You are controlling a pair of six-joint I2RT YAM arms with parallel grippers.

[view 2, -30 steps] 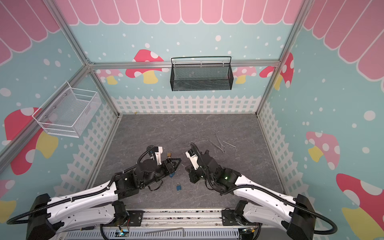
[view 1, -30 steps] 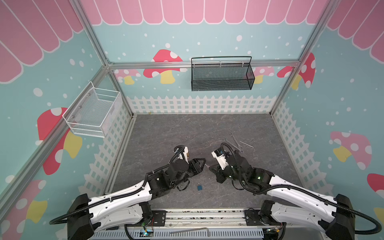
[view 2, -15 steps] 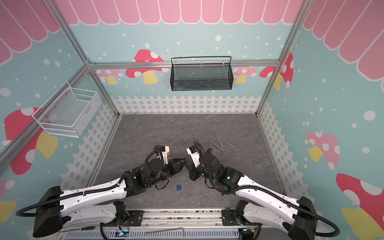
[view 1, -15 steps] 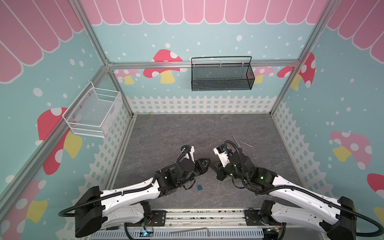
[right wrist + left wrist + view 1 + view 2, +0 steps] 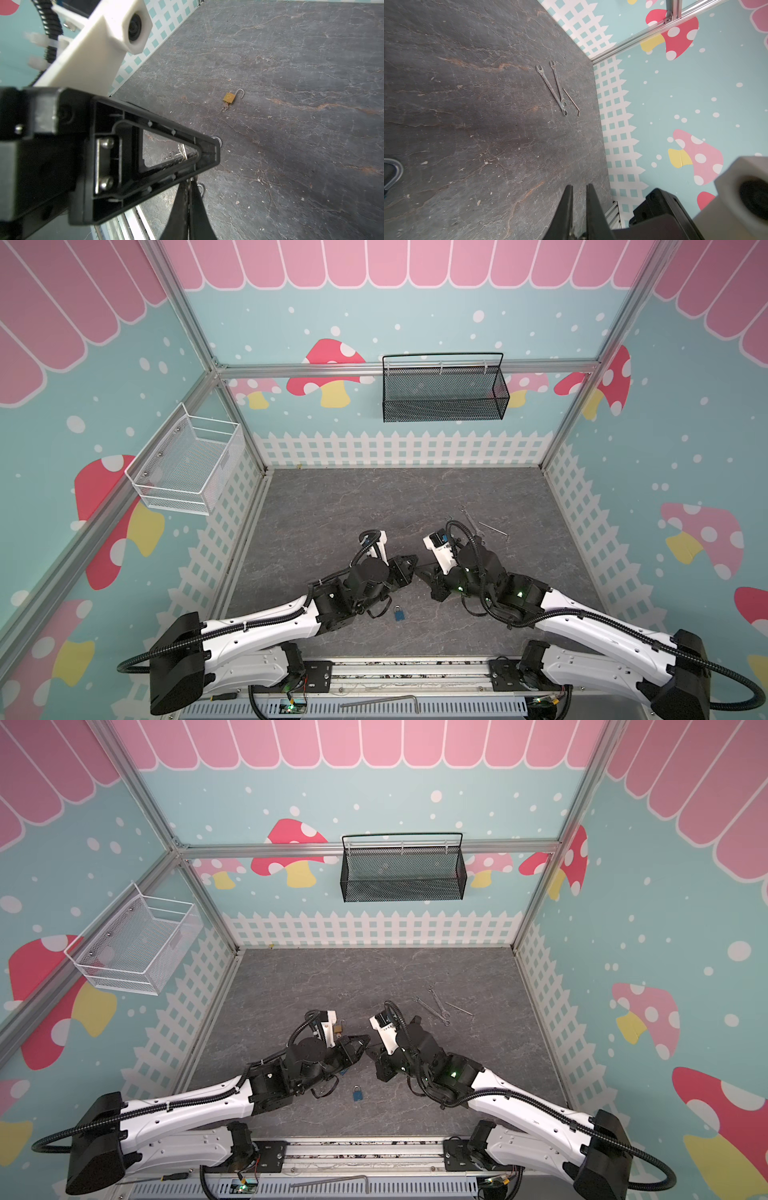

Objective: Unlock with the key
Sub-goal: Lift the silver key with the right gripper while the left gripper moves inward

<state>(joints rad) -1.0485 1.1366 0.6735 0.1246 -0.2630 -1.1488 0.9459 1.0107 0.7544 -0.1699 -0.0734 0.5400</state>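
Facing wrenches (image 5: 552, 90), left wrist view misses the brass padlock (image 5: 229, 97).

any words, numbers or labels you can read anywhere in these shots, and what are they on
No text can be read with certainty.
brass padlock: stamped mark on its face, possibly two digits, too small to read.
white camera mount on the right arm: faint dark marks, blurred.
blue padlock: no text visible.
wrenches: no legible markings.
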